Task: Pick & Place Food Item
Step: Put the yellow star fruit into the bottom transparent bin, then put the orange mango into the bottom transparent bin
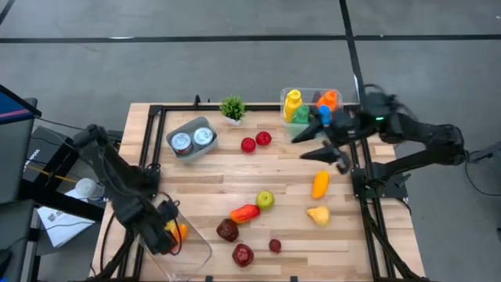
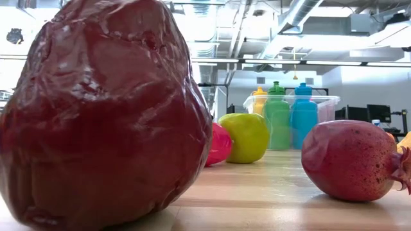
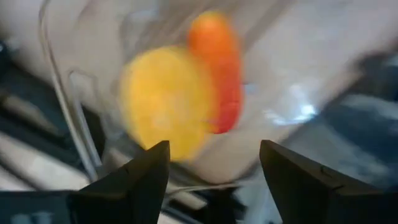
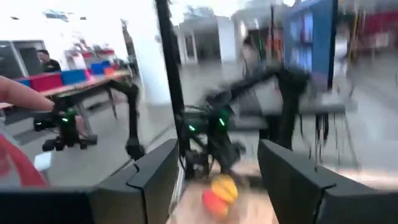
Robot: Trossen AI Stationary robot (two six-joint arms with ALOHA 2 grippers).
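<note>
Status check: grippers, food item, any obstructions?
Left gripper open over clear plastic bin, yellow and orange food pieces inside. Right gripper open, raised near bottle tub. Nothing blocking.

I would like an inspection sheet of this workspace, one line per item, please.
Surface: wooden table, fruit scattered.
Job's things: yellow and orange food items in clear container at the table's front left; green apple, pomegranate loose.
Clutter: bottle bin, cans tray, small plant.
Grippers: left gripper open over the container; right gripper open, raised near the bin.
Cables: black ones along the left arm.
Surroundings: person at a far table.
</note>
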